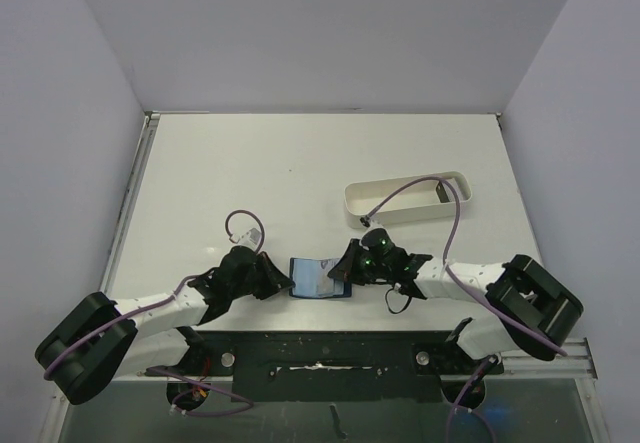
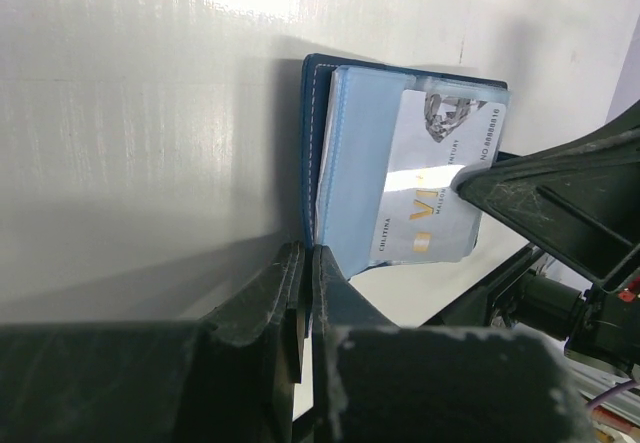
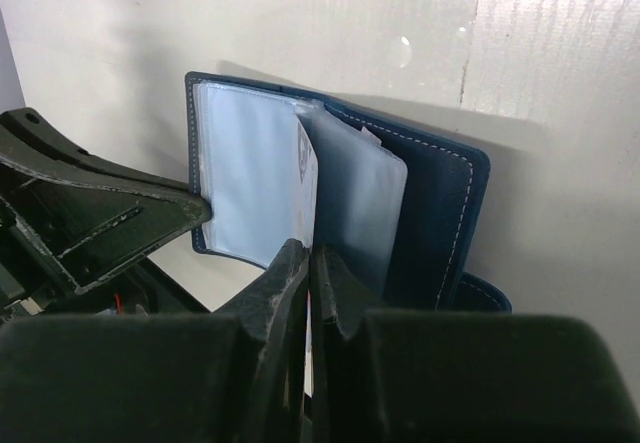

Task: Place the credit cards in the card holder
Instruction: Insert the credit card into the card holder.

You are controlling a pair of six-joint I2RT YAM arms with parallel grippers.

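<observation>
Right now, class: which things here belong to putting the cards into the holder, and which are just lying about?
In the job: holder, card, left gripper, right gripper.
Lying about: white tray, with a dark thing in it, too small to tell.

the card holder (image 3: 440, 213) has a dark navy cover that looks like leather or an imitation of it, matt and finely grained, with pale stitching along the edge. its inner sleeves (image 3: 240, 173) are thin clear plastic, smooth and slightly milky, catching a soft glare. the credit card (image 2: 430, 183) is glossy plastic, with a bright sheen across its printed face. the fingers (image 2: 560, 193) of the right gripper (image 3: 310, 258) are hard black plastic, matt, scuffed whitish on the flats. the table (image 2: 150, 113) is white and somewhat glossy, faintly ribbed like corrugated board. the tray (image 1: 400, 213) is smooth white plastic. the cables (image 1: 410, 189) have a smooth purple sheath.
</observation>
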